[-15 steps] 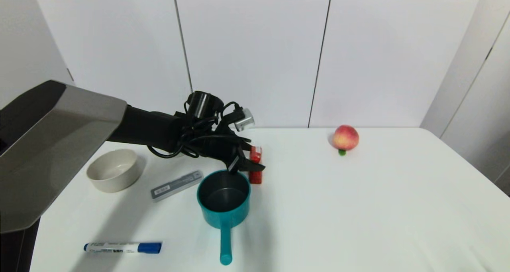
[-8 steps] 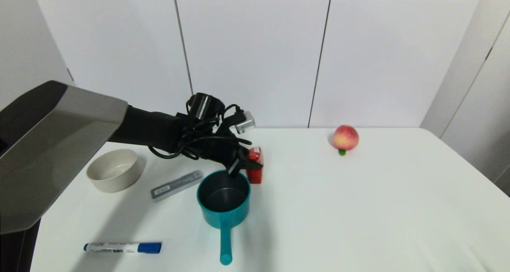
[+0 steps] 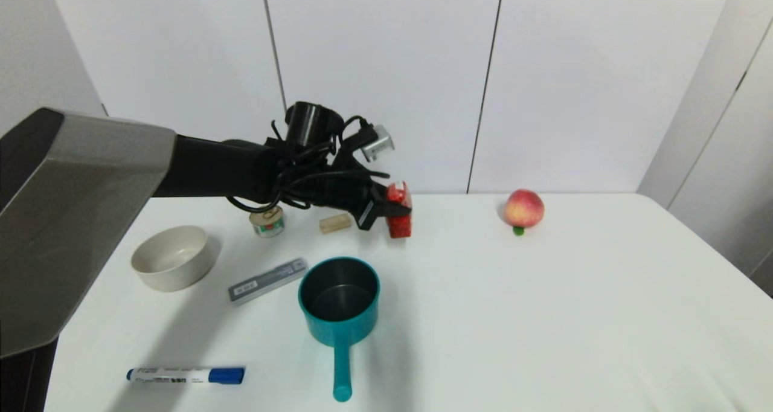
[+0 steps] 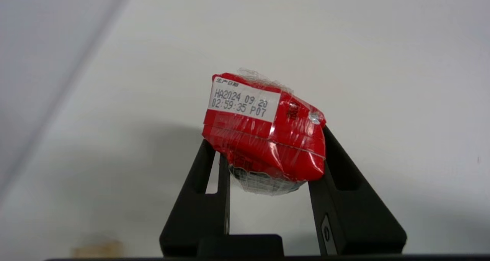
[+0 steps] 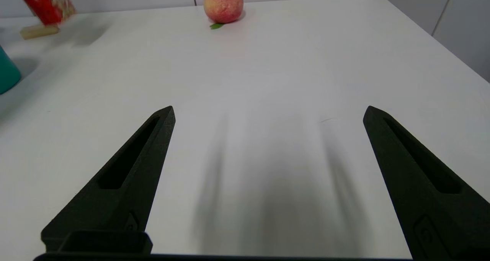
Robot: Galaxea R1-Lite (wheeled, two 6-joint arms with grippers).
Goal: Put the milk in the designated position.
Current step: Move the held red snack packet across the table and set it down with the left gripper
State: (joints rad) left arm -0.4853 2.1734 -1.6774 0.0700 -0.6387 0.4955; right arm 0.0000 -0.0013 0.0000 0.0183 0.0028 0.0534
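One milk (image 3: 399,217) in left tool (image 3: 386,209)

This is looking like a lab or test room rather than a home: a bare white table (image 3: 543,315) is standing against plain white wall panels (image 3: 386,80) filling the upper frame, with unrelated props sitting scattered at lower left, a marker (image 3: 186,375) and a teal pot (image 3: 339,300) among them.

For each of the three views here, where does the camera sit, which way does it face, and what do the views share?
Head view: above the table, looking forward and down; shows the left arm, its left end effector holding the milk.
Left wrist view: behind the left fingers, facing the clamped milk.
Right wrist view: low over the table, right end effector open.
Shared: right wrist and head views both show the milk and peach.
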